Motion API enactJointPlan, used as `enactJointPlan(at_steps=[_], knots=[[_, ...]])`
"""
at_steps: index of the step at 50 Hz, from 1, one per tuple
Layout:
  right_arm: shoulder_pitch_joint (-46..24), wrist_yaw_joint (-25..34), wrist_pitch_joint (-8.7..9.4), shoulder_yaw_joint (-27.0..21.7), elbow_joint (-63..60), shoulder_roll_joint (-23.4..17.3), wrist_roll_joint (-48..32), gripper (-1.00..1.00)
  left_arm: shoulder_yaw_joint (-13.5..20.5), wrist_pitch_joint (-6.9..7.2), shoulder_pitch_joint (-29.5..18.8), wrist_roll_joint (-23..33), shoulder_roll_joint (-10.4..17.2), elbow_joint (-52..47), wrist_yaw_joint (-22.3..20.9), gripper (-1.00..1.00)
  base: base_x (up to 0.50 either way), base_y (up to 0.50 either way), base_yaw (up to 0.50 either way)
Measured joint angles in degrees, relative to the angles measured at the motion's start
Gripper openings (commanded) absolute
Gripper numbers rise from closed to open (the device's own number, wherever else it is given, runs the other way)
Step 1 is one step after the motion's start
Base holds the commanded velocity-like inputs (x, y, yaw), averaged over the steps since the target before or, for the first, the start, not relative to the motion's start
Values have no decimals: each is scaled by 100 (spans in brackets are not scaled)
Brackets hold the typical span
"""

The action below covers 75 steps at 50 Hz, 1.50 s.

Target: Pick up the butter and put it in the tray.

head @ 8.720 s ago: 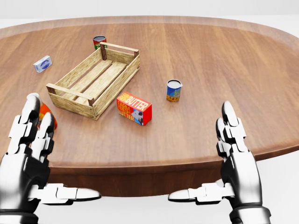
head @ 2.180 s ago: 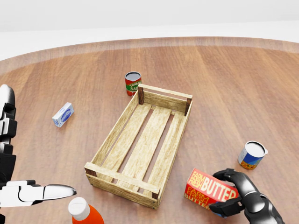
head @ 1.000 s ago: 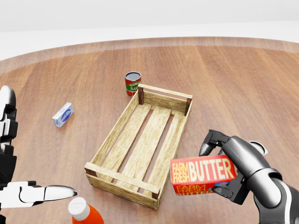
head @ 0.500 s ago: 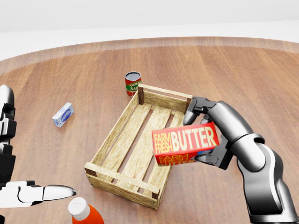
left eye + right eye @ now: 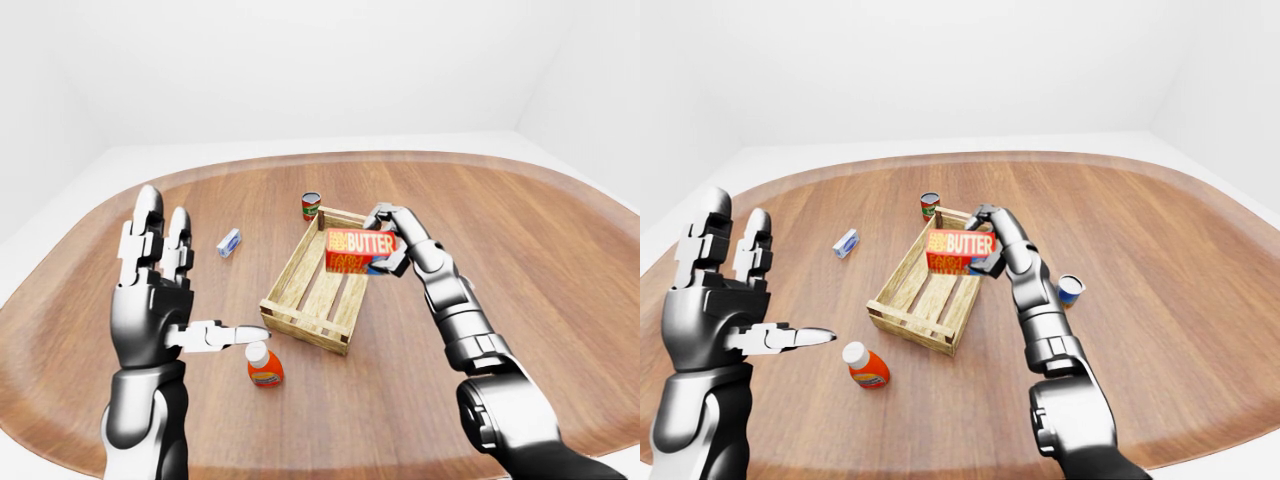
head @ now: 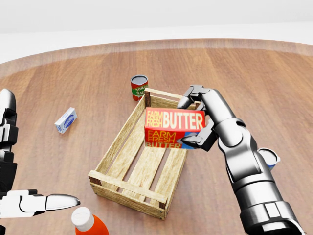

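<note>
— What has moved? The red rectangular butter box, off the wooden counter, now hangs over the slatted wooden tray.

— And the hands? The right hand clasps it; the left hand is spread wide. Release seems next.

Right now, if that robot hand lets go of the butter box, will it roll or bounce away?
Probably not: the butter box is flat-sided, so it should land and stay. Held over the tray, the walls would likely stop any slide.

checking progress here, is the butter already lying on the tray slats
No, the butter is held above the tray in the right hand, whose fingers close round the box, clear of the slats.
</note>
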Motion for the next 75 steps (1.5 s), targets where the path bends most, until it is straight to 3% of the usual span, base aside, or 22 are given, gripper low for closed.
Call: enactJointPlan(at_steps=[14, 27, 48, 75], knots=[[-1144, -834, 0, 161, 2125, 290, 255, -100, -1, 0, -19, 2, 10, 51, -16, 100, 0, 0, 0], [-1660, -1363, 0, 244, 3167, 565, 344, -100, 3, 0, -13, -9, 10, 36, -28, 100, 0, 0, 0], [-1796, -1757, 0, 304, 3792, 880, 127, -100, 19, 0, -7, -30, 9, 20, -46, 100, 0, 0, 0], [-1700, -1816, 0, 230, 4010, 1088, 67, -100, 3, 0, -15, -9, 12, 86, -52, 100, 0, 0, 0]])
